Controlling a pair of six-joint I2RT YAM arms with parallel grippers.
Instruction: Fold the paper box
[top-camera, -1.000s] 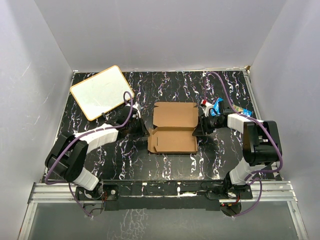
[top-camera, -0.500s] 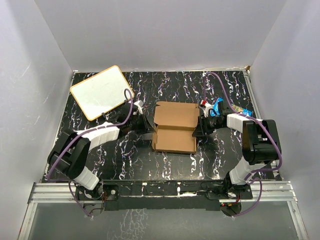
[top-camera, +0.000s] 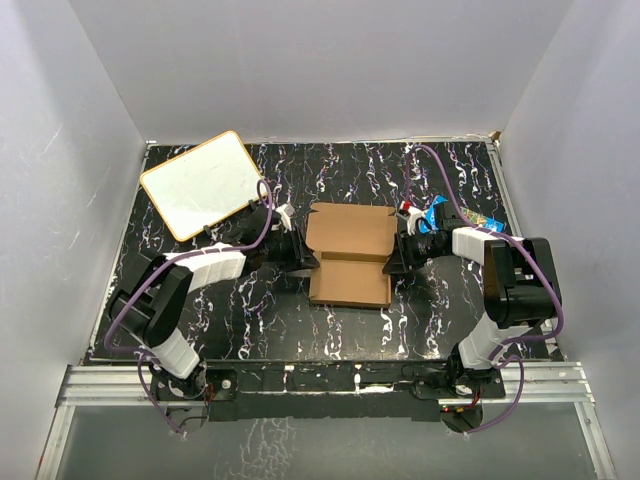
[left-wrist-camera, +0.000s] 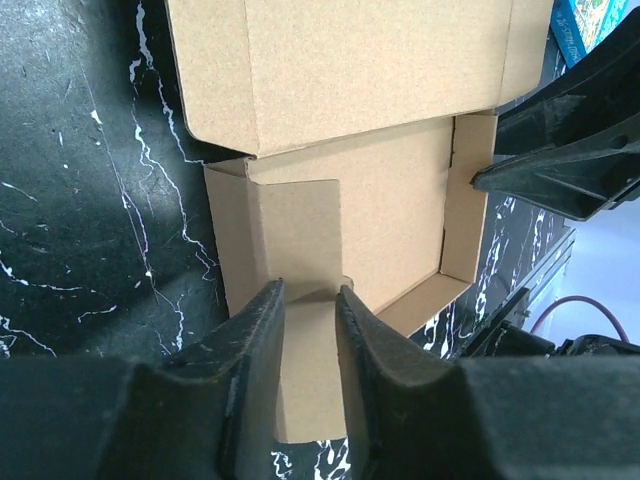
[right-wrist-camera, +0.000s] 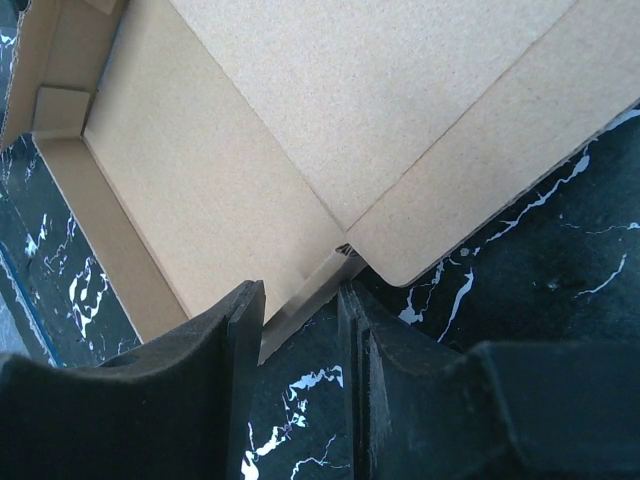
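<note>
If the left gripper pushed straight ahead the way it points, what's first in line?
The paper box: the left gripper straddles its near side flap, so that cardboard comes first. Beyond the box floor, probably the right gripper, though depth is unclear.

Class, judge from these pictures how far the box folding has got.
Done: the plain brown cardboard box blank has walls partly raised around its near panel. In hand: the left pincer and right pincer each straddle a side flap. To do: the lid panel is not closed over the open tray.
</note>
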